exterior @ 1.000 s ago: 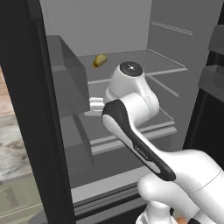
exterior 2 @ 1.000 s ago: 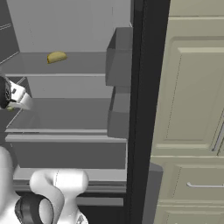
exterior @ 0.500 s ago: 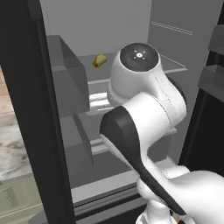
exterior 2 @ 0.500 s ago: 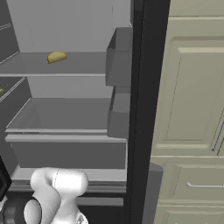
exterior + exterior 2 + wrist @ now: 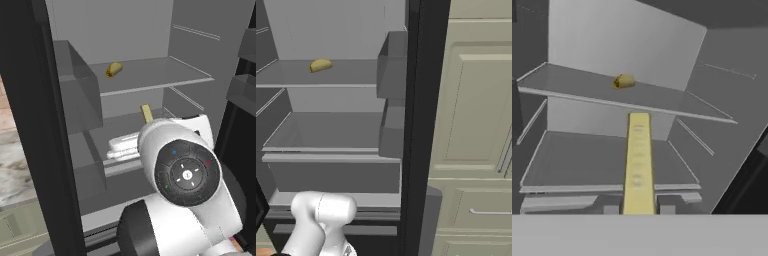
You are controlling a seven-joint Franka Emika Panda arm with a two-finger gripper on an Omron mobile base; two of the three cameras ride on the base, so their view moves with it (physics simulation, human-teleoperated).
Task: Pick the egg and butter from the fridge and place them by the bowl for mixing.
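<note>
- Hand view: the thin pale-yellow stick of butter (image 5: pixel 637 162) is seen clamped between the two light grey fingertips of the gripper (image 5: pixel 639 209), one tip pressed against each side of its near end; the stick extends away from the hand, over the lower pale grey shelf (image 5: pixel 577 160) of the tall dark grey-black fridge (image 5: pixel 722 75).
- Left base view: the far end of the butter (image 5: pixel 146 113) is seen projecting above the white arm, inside the fridge (image 5: pixel 30 125), above the lower shelf (image 5: pixel 120 125).
- A yellow-green folded food item (image 5: pixel 114 69) is recorded lying on the upper shelf (image 5: pixel 165 75) of the fridge, well apart from the butter; it is also noted in the right base view (image 5: pixel 321 65) and the hand view (image 5: pixel 624 81).
</note>
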